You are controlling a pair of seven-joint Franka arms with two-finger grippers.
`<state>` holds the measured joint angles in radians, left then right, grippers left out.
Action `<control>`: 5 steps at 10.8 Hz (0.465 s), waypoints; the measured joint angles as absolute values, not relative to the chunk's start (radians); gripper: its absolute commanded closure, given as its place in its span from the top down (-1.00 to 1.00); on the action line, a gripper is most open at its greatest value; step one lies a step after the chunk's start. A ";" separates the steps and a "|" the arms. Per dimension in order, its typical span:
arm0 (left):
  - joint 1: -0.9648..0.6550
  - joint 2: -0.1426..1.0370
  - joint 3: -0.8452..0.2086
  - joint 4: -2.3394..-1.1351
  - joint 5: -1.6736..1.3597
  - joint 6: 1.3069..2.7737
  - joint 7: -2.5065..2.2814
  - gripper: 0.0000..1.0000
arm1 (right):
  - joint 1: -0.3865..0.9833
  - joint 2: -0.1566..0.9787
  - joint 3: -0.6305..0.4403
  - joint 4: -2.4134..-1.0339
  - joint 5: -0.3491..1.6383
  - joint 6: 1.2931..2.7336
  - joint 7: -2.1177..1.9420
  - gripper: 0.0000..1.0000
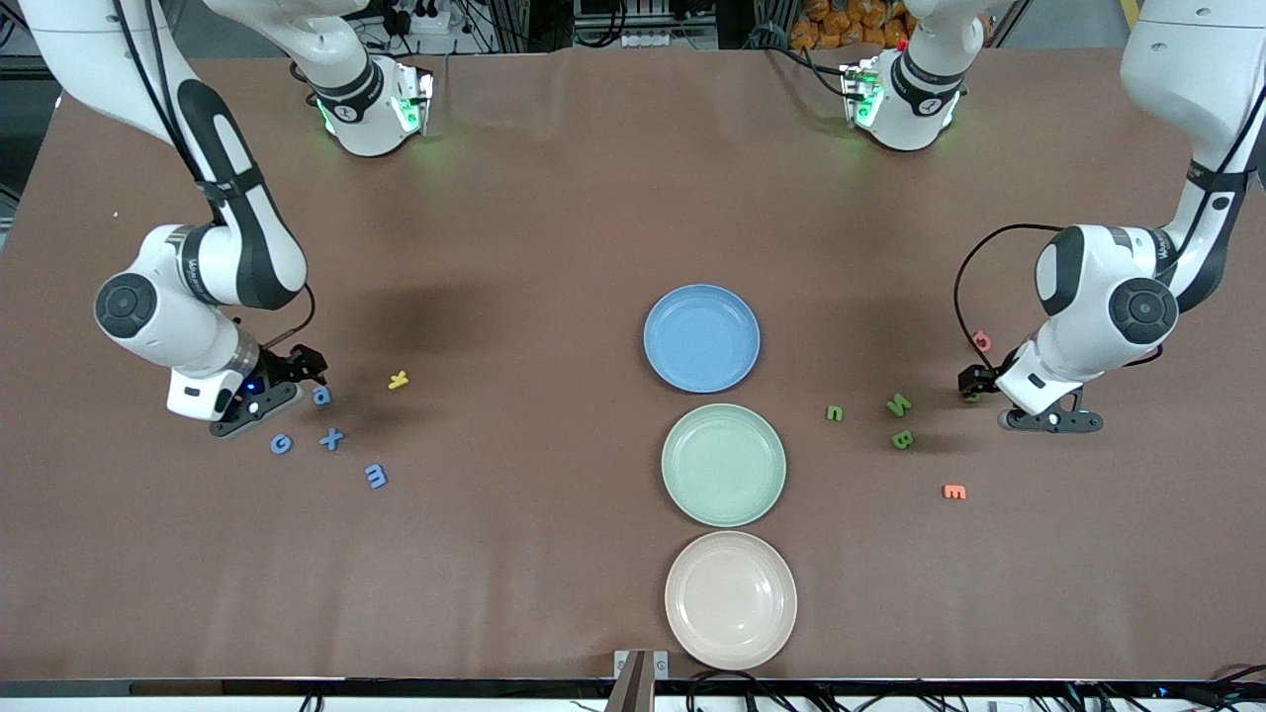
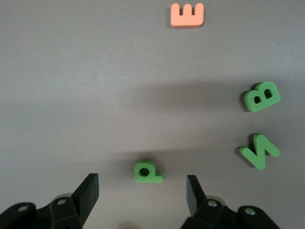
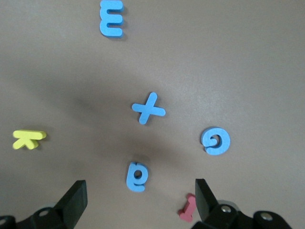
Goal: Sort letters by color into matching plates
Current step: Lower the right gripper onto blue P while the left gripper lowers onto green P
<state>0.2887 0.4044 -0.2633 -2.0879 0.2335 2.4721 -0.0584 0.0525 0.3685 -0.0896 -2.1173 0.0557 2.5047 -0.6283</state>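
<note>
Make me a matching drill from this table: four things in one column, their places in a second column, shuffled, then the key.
Things
1. blue plate
2. beige plate
3. orange E
4. yellow letter

Places
A. toward the right arm's end of the table, beside the blue letters
B. nearest the front camera of the three plates
C. toward the left arm's end, nearer the front camera than the green B
D. farthest from the front camera of the three plates, next to the green plate

Pairs: 1-D, 2-B, 3-C, 4-A
</note>
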 measured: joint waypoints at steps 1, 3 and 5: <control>0.288 0.409 -0.265 -2.106 0.234 2.506 -0.058 0.63 | 0.053 0.386 -0.088 -2.126 0.056 2.549 -0.630 1.00; 0.287 0.421 -0.266 -2.131 0.234 2.547 -0.058 0.60 | 0.053 0.414 -0.086 -2.154 0.055 2.621 -0.633 1.00; 0.289 0.435 -0.266 -2.140 0.234 2.581 -0.058 0.58 | 0.054 0.423 -0.079 -2.163 0.055 2.641 -0.636 1.00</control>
<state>0.2890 0.4353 -0.2656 -2.1399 0.2337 2.5813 -0.0584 0.0537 0.4235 -0.0791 -2.1628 0.0551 2.6407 -0.6358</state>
